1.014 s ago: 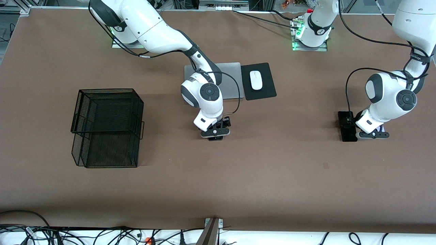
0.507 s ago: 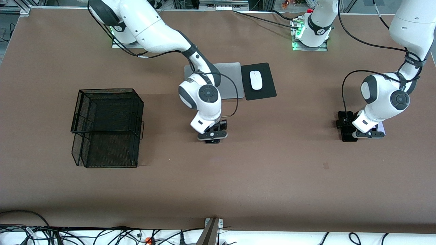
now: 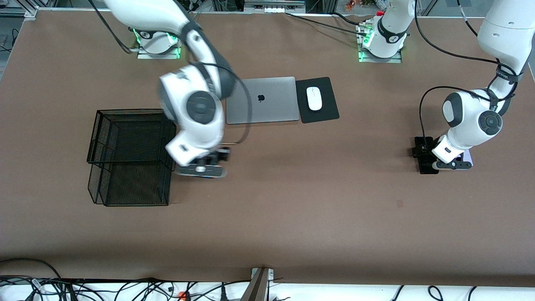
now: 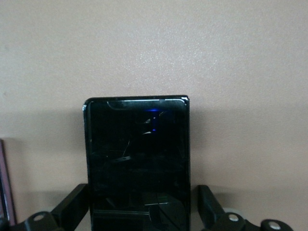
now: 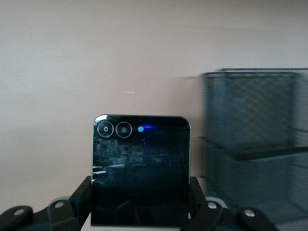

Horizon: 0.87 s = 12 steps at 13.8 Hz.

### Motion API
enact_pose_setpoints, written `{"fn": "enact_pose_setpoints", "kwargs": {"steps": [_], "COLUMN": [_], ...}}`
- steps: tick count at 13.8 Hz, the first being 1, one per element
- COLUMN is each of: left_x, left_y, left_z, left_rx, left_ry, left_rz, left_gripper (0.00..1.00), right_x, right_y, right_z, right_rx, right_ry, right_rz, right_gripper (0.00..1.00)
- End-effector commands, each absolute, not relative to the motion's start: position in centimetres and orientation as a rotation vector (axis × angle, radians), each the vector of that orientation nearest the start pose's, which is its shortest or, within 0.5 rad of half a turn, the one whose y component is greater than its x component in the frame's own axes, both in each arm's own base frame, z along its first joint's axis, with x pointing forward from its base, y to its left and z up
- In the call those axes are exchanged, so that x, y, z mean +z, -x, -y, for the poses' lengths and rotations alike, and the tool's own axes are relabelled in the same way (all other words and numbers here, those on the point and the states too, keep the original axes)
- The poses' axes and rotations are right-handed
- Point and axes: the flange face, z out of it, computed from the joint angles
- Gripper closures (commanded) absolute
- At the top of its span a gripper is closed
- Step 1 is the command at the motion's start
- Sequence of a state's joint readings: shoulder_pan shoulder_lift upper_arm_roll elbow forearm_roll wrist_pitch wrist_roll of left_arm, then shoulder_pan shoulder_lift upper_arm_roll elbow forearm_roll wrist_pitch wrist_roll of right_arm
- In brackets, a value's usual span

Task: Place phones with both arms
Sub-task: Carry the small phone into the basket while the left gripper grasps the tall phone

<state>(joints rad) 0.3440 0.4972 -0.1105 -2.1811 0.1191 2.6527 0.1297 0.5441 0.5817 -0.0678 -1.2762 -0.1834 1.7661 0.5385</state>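
Note:
My right gripper (image 3: 200,169) is shut on the small squarish black flip phone (image 5: 140,163) and holds it in the air beside the black mesh basket (image 3: 129,154). In the right wrist view the gripper (image 5: 140,207) has a finger on each side of the phone, and the basket (image 5: 255,144) shows close by. My left gripper (image 3: 453,164) is low over the long black slab phone (image 3: 427,166) at the left arm's end. In the left wrist view the gripper (image 4: 139,211) is open, one finger on each side of the slab phone (image 4: 137,154). The lilac-white flip phone (image 3: 468,157) peeks out beside it.
A grey laptop (image 3: 267,100) lies closed near the robots' bases. A white mouse (image 3: 314,98) sits on a black pad (image 3: 328,113) beside it. The basket is a two-tier wire box toward the right arm's end.
My right gripper has lifted the black flip phone off the table and carried it quickly toward the basket, uncovering the laptop. My left gripper has shifted slightly over the slab phone.

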Motion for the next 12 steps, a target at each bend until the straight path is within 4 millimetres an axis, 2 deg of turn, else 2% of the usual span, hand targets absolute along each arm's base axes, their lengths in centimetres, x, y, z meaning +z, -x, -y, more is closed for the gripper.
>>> {"fn": "enact_pose_setpoints", "kwargs": {"steps": [1,3,4,7,10,12], "left_x": [14.8,14.7,14.6,14.8,15.3,16.2], "left_y": [-53.6,-53.6,-53.5,-53.8,-54.4,-55.2], "left_z": [-12.2,-12.2,-12.1,-11.9,-10.8,-10.1], "left_rx": [0.033,0.035,0.040,0.043,0.061,0.097], "left_ry": [3.164,3.164,3.165,3.163,3.167,3.171], "left_rz": [0.010,0.022,0.024,0.090,0.114,0.121], "left_gripper": [0.35,0.64,0.72,0.85,0.89,0.89], "right_x": [43.3,44.2,44.4,44.1,41.3,38.9], "right_y": [-62.5,-61.3,-60.5,-59.2,-57.7,-56.1], "right_z": [-25.8,-19.2,-17.2,-9.6,-3.5,-0.8], "right_rx": [0.139,0.220,0.230,0.240,0.228,0.164], "right_ry": [3.373,3.342,3.335,3.309,3.285,3.267], "right_rz": [0.098,0.107,0.124,0.165,0.158,0.135], "right_gripper": [1.00,1.00,1.00,1.00,1.00,1.00]}}
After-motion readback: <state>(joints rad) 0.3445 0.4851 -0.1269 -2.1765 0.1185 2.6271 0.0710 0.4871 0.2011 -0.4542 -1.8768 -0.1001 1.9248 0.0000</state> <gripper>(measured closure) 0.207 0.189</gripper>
